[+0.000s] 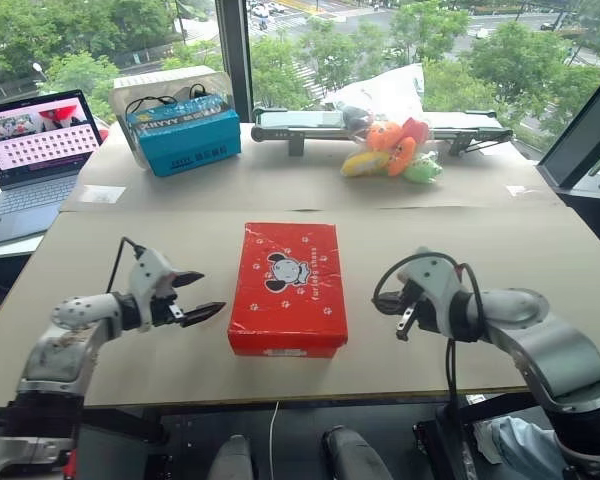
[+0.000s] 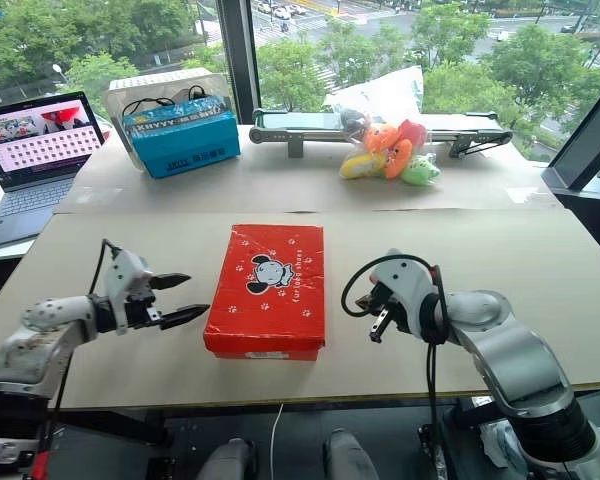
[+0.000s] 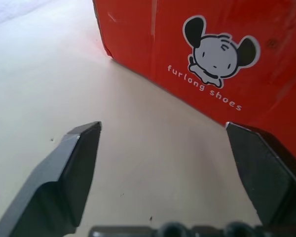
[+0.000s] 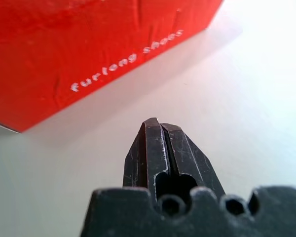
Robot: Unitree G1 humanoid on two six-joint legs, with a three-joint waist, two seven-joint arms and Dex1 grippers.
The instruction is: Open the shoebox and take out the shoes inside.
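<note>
Left eye view: shoebox (image 1: 287,288) btwn left gripper (image 1: 194,296) & right gripper (image 1: 406,321).

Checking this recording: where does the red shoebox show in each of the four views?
Left eye view: the shoebox lies closed at centre, between the two arms.
Right eye view: at centre, slightly further left.
Left wrist view: its side wall with the cartoon figure takes the upper right.
Right wrist view: its side wall takes the upper left.
Shared landmark: the white "furlong shoes" lettering.
</note>
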